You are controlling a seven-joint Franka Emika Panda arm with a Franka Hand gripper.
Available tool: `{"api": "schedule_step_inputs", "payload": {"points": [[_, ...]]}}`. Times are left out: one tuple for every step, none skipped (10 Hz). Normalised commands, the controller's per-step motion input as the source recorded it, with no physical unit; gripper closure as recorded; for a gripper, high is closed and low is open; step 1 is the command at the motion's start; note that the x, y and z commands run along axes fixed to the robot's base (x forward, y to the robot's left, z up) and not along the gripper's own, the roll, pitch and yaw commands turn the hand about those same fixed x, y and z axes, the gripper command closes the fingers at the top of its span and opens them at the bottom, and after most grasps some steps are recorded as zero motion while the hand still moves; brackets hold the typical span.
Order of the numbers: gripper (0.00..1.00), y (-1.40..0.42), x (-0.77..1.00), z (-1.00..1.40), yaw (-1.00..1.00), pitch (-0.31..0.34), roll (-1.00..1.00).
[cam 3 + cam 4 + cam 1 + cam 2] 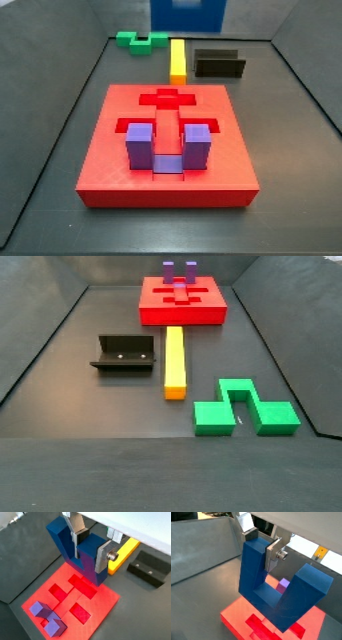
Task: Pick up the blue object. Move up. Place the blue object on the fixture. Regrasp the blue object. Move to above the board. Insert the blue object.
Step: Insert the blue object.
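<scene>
Gripped by one prong, the blue object (278, 587) hangs base-down in the gripper (264, 548) — silver fingers (103, 556) clamped — above the board (100, 597), apparently lined up for insertion. Counted: one purple block (162, 144), one green block (241, 408), one yellow bar (174, 356), one fixture (124, 353).

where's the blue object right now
The blue object is held in the gripper, up in the air above the board, prongs pointing up in both wrist views.
</scene>
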Motion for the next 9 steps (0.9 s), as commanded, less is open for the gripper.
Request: {"api": "schedule_step_inputs", "payload": {"points": [[1.00,0.00,-0.09,-0.48,0.01,-0.153,-0.27],[1.00,0.00,-0.06,-0.55,0.00,-0.173,-0.23],[1.00,-0.05,0.00,-0.64,0.02,-0.204,-0.14],[1.00,-0.25,0.00,-0.65,0.06,-0.229,0.00],[1.00,-0.23,0.00,-0.63,0.05,-0.213,0.04],[1.00,-0.11,0.00,-0.52,0.03,-0.164,0.00],[1.00,0.00,-0.07,-0.45,0.09,-0.174,-0.04],[1.00,0.00,-0.14,-0.33,0.18,-0.160,-0.06],[1.00,0.00,-0.22,-0.28,0.23,-0.160,-0.04]]}}
